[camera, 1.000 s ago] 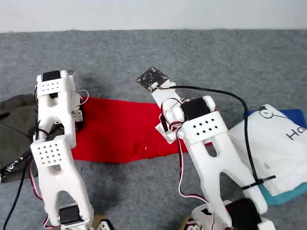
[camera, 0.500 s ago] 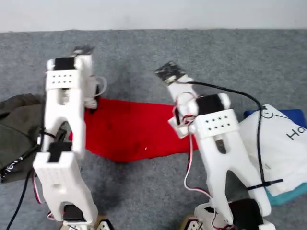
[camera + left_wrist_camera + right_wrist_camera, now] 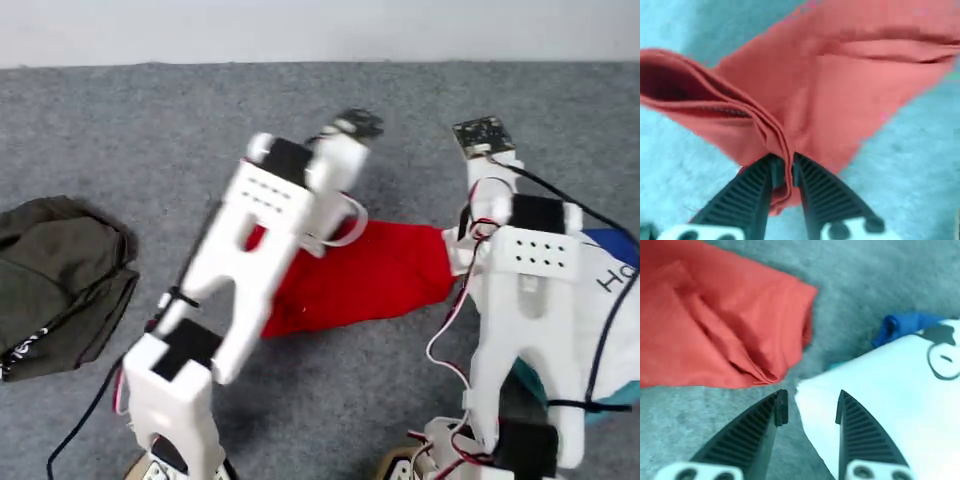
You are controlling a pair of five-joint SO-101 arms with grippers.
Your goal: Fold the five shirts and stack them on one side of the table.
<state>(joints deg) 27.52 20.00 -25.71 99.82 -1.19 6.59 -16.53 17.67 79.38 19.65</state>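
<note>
A red shirt (image 3: pixel 375 278) lies bunched at the table's middle. My left gripper (image 3: pixel 784 171) is shut on its folded edge, and the cloth (image 3: pixel 850 85) spreads out beyond the fingers. My right gripper (image 3: pixel 810 407) is open over the gap between the red shirt (image 3: pixel 715 335) and a white shirt (image 3: pixel 890 395), holding nothing. The white shirt (image 3: pixel 618 300) lies on a stack at the right with a blue shirt (image 3: pixel 905 322) and a teal one (image 3: pixel 530 378) under it. A dark olive shirt (image 3: pixel 60 270) lies crumpled at the far left.
Grey carpet-like cloth (image 3: pixel 200 130) covers the table. The left arm (image 3: pixel 250 250) slants across the middle and the right arm (image 3: pixel 525 310) stands by the stack. Bare room lies along the back and between the olive shirt and the red one.
The left arm has swung far to the right, dragging the red shirt's left end over toward its right end. The right arm has shifted right, toward the white shirt.
</note>
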